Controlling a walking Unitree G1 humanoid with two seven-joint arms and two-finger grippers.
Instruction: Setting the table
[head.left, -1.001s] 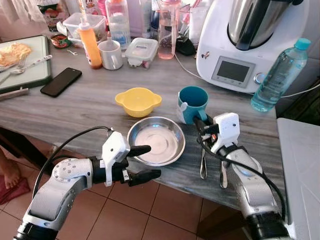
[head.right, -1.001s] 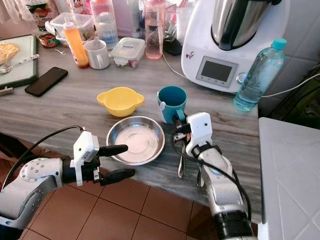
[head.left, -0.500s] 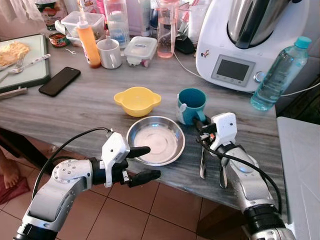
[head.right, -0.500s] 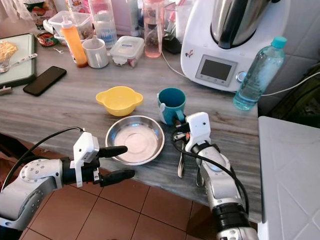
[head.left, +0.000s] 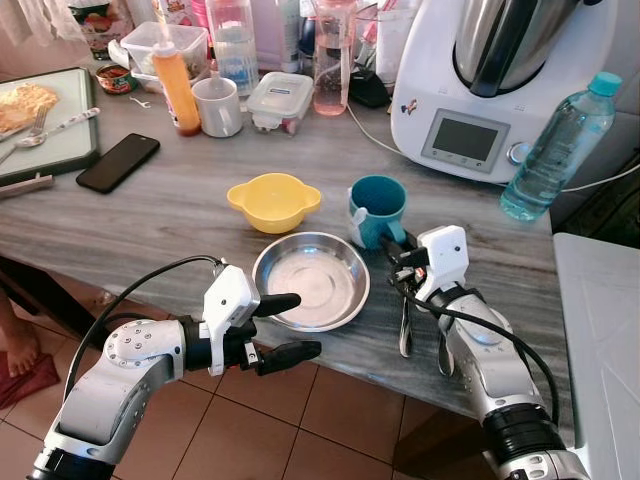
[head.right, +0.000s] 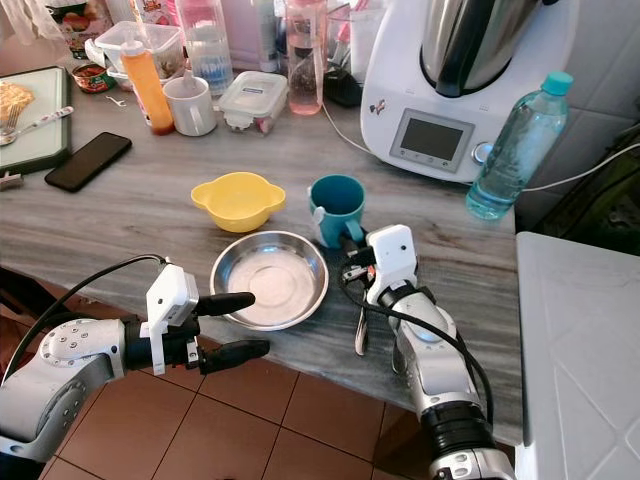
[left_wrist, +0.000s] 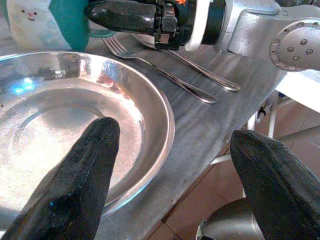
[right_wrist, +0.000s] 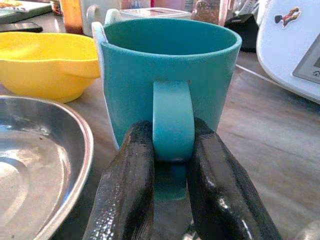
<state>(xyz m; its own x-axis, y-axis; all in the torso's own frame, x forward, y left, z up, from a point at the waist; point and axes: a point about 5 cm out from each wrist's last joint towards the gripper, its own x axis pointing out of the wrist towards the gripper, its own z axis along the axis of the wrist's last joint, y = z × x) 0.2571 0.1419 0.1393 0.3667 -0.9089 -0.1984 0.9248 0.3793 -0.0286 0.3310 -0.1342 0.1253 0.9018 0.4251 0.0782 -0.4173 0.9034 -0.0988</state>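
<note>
A steel plate (head.left: 311, 281) lies near the table's front edge, with a yellow bowl (head.left: 274, 201) behind it. Right of the bowl stands a teal mug (head.left: 377, 210); my right gripper (right_wrist: 167, 165) is shut on the teal mug's handle (right_wrist: 172, 120). A fork (head.left: 404, 318) and a spoon (head.left: 443, 345) lie on the table to the right of the plate, partly under my right arm. My left gripper (head.left: 285, 325) is open at the plate's front left rim, one finger (left_wrist: 82, 175) over the rim, the other (left_wrist: 272, 175) out beyond the table edge.
A white kitchen machine (head.left: 490, 80) and a water bottle (head.left: 555, 150) stand at the back right. Bottles, a white cup (head.left: 220, 106) and containers crowd the back. A black phone (head.left: 118, 163) and a tray with food (head.left: 45, 115) sit at the left. A white surface (head.left: 600, 340) adjoins on the right.
The teal mug has shifted slightly to the left with my right gripper on its handle. My left gripper holds its place.
</note>
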